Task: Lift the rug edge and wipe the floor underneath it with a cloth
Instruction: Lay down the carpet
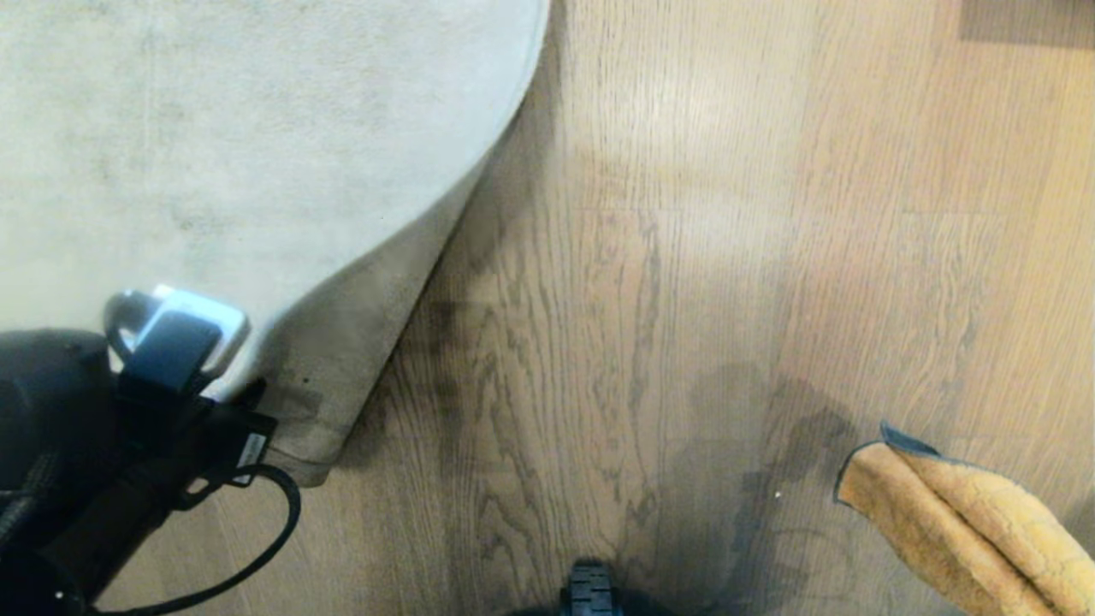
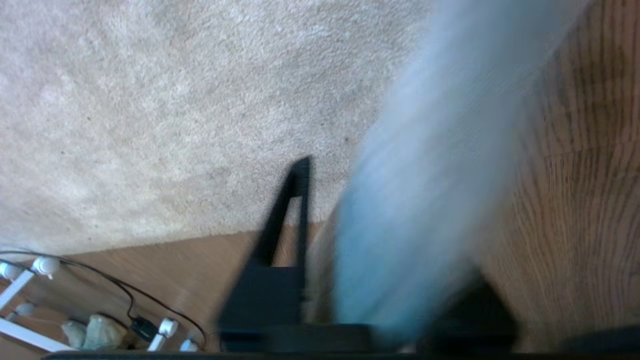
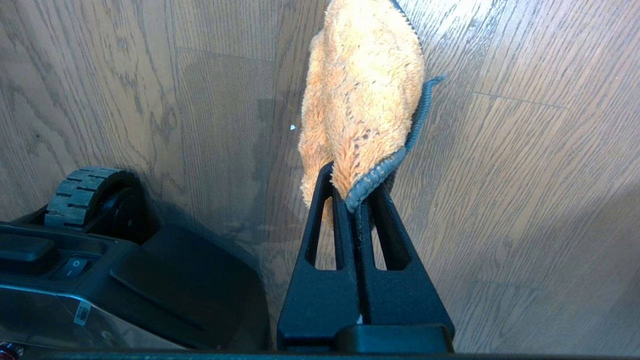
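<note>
Rug edge [image 1: 402, 282] stands raised at left gripper [image 2: 320, 250], jaws unclear; right gripper [image 3: 357, 195] jaws pinch cloth [image 3: 362, 95].

Wide stretch of bare floor [image 1: 684, 257] is sitting open between the lifted rug edge [image 1: 402, 299] and the cloth [image 1: 958, 522]. The left gripper [image 1: 214, 402] and its arm are crowding the rug's near corner, and the base wheel [image 1: 590, 590] is poking in at the near side.

Left end effector [image 2: 350, 240] seemingly parted.
</note>
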